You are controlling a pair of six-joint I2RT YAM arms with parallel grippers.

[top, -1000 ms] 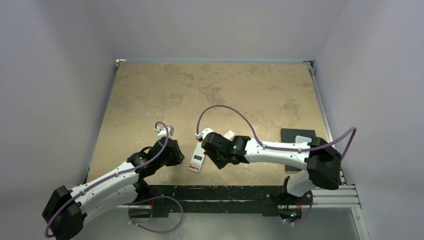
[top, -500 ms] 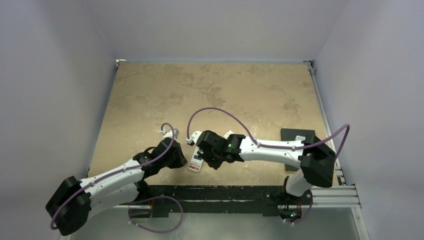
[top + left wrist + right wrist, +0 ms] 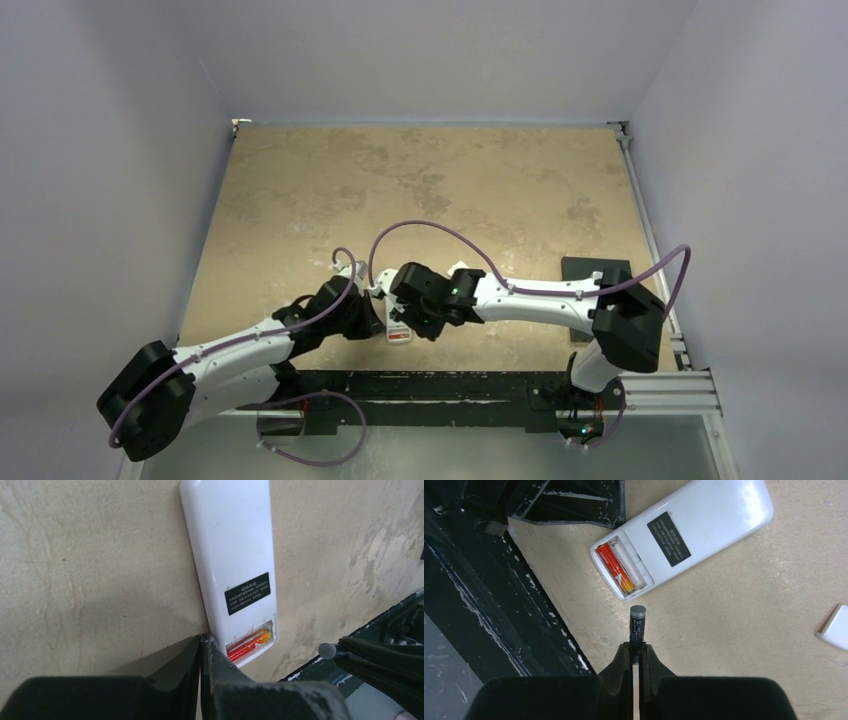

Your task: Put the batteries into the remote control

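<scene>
r gripper (image 3: 636, 647) low, battery (image 3: 637, 622) tip near remote (image 3: 704, 525)

The remote control (image 3: 227, 550) shows a plain white back with a black label (image 3: 247, 593) lettered in white; the seated battery (image 3: 615, 570) runs red to orange-yellow; the other battery (image 3: 637, 625) is dark with a grey tip; the table (image 3: 450, 170) is mottled beige and tan.

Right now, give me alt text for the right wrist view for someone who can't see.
The right jaws pinch a dark battery, tip aimed at the white remote control lying face down; its open compartment holds one red battery beside an empty slot.
</scene>
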